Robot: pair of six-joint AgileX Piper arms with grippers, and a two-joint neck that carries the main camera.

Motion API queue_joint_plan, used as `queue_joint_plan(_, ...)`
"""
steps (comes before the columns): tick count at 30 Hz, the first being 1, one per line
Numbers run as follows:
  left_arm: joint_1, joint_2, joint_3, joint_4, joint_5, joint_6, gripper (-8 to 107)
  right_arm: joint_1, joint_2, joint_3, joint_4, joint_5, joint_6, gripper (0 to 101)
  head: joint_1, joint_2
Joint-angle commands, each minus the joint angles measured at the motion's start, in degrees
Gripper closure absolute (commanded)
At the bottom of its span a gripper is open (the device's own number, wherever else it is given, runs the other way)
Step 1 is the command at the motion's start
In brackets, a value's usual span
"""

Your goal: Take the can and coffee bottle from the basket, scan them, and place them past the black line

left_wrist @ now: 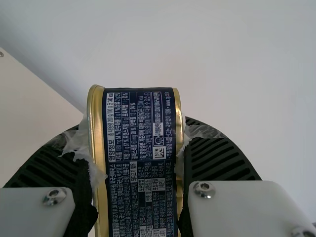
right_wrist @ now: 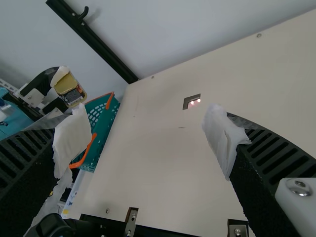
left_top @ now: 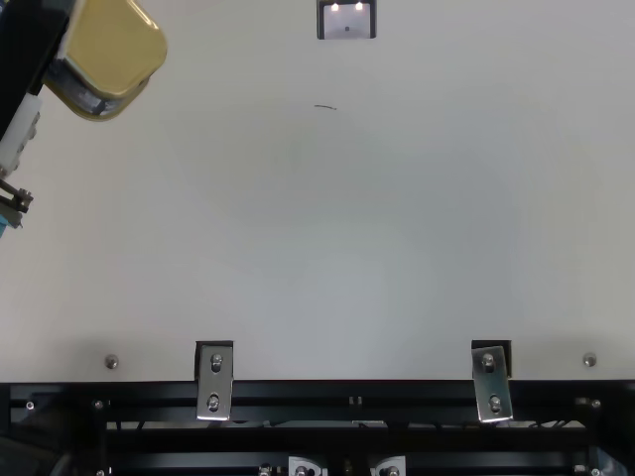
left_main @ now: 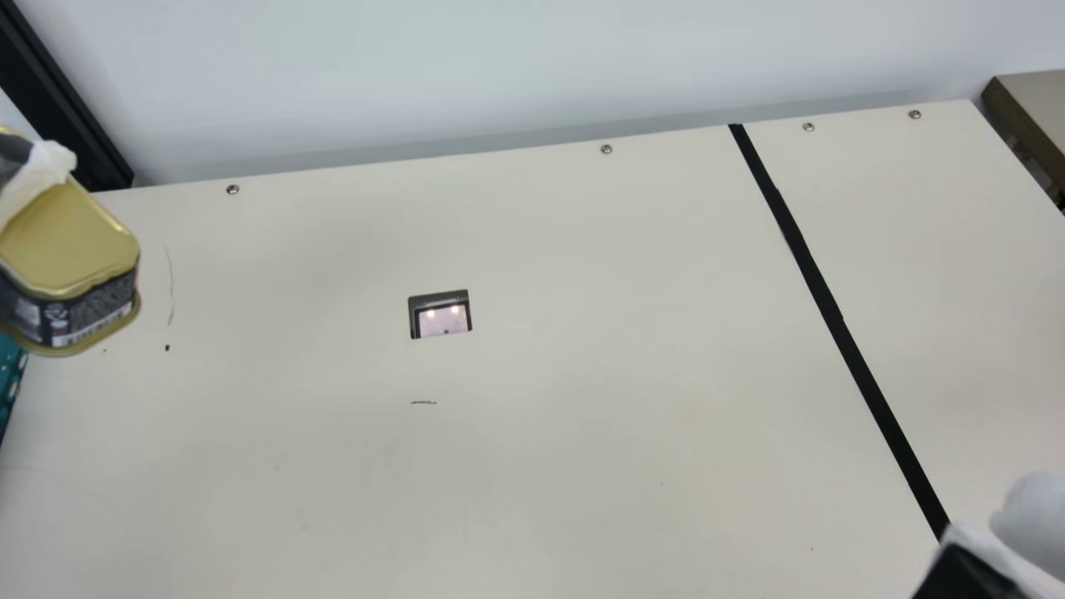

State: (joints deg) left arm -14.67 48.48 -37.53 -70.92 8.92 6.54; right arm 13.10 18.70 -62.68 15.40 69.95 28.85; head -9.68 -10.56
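We log a lab-like mock checkout: scanner (left_main: 443,320) sunk in table (left_main: 582,349), black frame (left_top: 298,392) bolted near side, basket (right_wrist: 102,129) left.

The cream table (left_main: 582,416) bears 1 black line (left_main: 832,312), 1 inset scanner (left_main: 443,320) and small dark marks (left_main: 423,403).

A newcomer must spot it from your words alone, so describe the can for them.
Start at the cream table and go to its left end, by the teal basket. There the left claw holds the can aloft, a squarish tin with rounded corners. Its gold metal end and dark, closely printed side set it apart from the basket, which has holes and orange trim.
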Motion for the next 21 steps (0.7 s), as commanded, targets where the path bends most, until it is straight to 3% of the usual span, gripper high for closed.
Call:
queue_joint_plan(1,0.0,0.0,0.0,0.0,0.0,0.0,89,0.0,0.0,0.0,0.0,0.0,0.0,0,-0.43,-0.32)
queue_joint_plan(12,-2.57,1.07,1.0,2.21,-2.5,0.25,89,0.0,0.0,0.0,0.0,0.0,0.0,0,-0.43,-0.32)
queue_joint_plan(16,-8.68,2.66,3.16,3.31,-7.92,0.78,89,0.0,0.0,0.0,0.0,0.0,0.0,0,-0.43,-0.32)
queue_joint_plan(21,-19.85,5.92,5.57,5.54,-19.18,0.61,89,0.0,0.0,0.0,0.0,0.0,0.0,0,-0.43,-0.32)
